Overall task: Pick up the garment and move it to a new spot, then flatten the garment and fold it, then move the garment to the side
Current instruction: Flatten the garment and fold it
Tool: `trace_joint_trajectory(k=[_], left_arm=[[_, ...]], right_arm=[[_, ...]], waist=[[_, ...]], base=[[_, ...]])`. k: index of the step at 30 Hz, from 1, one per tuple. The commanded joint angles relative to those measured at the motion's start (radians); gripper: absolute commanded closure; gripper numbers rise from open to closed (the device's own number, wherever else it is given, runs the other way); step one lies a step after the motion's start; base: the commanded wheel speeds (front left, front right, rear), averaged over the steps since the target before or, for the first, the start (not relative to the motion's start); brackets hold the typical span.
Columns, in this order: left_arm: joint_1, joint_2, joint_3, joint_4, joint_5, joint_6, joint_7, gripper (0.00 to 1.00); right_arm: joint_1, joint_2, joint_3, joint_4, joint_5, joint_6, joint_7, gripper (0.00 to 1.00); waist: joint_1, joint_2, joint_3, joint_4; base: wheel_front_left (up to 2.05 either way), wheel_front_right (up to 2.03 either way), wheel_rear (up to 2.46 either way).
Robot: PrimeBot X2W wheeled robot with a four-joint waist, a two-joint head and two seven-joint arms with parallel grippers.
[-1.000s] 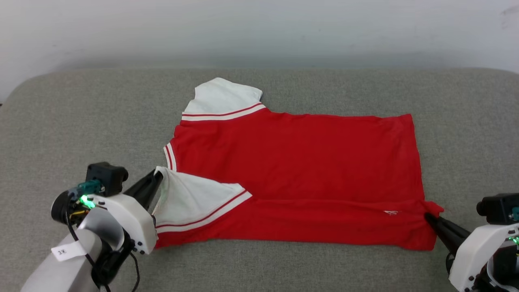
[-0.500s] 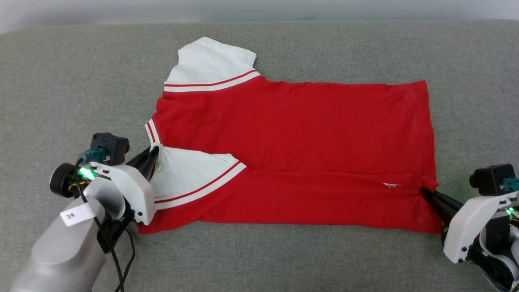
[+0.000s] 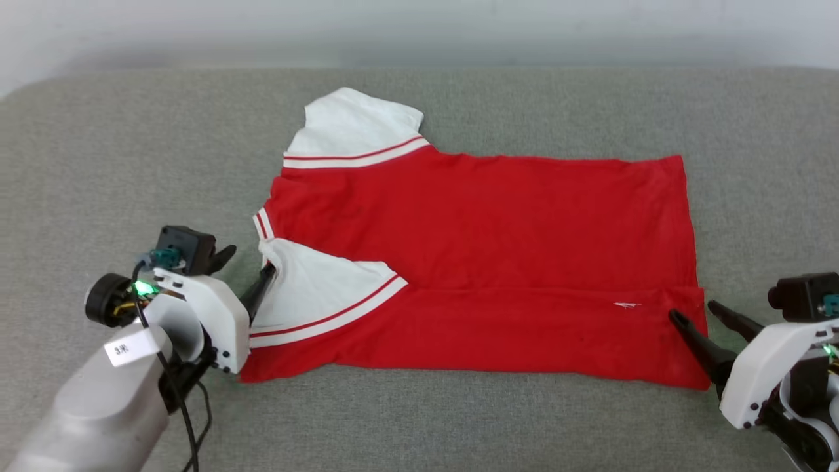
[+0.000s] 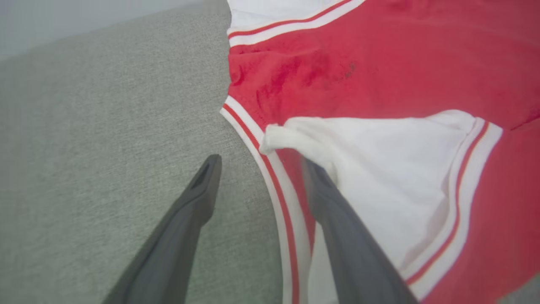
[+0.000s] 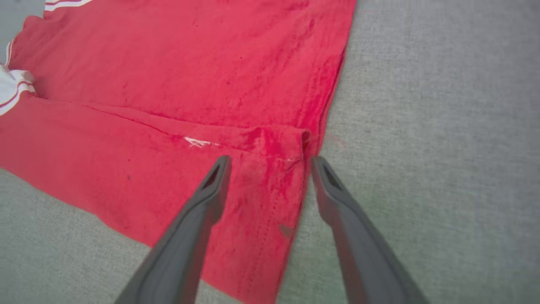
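Garment (image 3: pixel 485 262) lies flat on the grey cushion (image 3: pixel 459 426), long axis left to right: collar end (image 3: pixel 263 226) at the left jaws, hem (image 3: pixel 688 262) at the right jaws. Both pairs stand spread, gripping nothing; left at the folded-in sleeve (image 3: pixel 314 288), right straddling the hem corner.

Garment (image 3: pixel 485 262) lies flat on upholstered surface (image 3: pixel 98 164), near edge folded over itself. Left pincer (image 3: pixel 250 259) at sleeve end, right pincer (image 3: pixel 693 310) at hem end.

Left gripper (image 3: pixel 250 259) and right gripper (image 3: pixel 693 311) opened their jaws, apparently freeing the garment (image 3: pixel 485 229).
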Motion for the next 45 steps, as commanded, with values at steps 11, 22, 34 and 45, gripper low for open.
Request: trace_joint_trajectory(k=[11,22,34,45], left_arm=[[-0.086,0.135,-0.122,-0.182,-0.19,-0.001,0.283,0.0],[-0.163,0.199,-0.264,-0.31,-0.333,-0.001,0.677,0.0],[-0.125,0.184,-0.332,-0.216,-0.385,-0.001,0.753,0.0],[-0.062,0.123,-0.4,-0.151,-0.449,-0.001,0.715,1.0]], right_arm=[[0.075,0.006,-0.023,-0.036,-0.014,-0.001,-0.002,0.0],[0.074,0.03,-0.031,-0.063,-0.037,-0.001,0.026,0.0],[0.039,0.032,-0.038,-0.091,-0.054,-0.001,0.05,0.0],[-0.001,0.017,-0.039,-0.102,-0.055,-0.001,0.066,0.0]], waist=[[-0.0001,0.0,-0.103,0.046],[-0.0001,0.0,-0.106,0.039],[-0.0001,0.0,-0.038,-0.005],[-0.0001,0.0,-0.015,-0.016]], base=[[0.0,0.0,0.0],[0.0,0.0,0.0],[0.0,0.0,0.0],[0.0,0.0,0.0]])
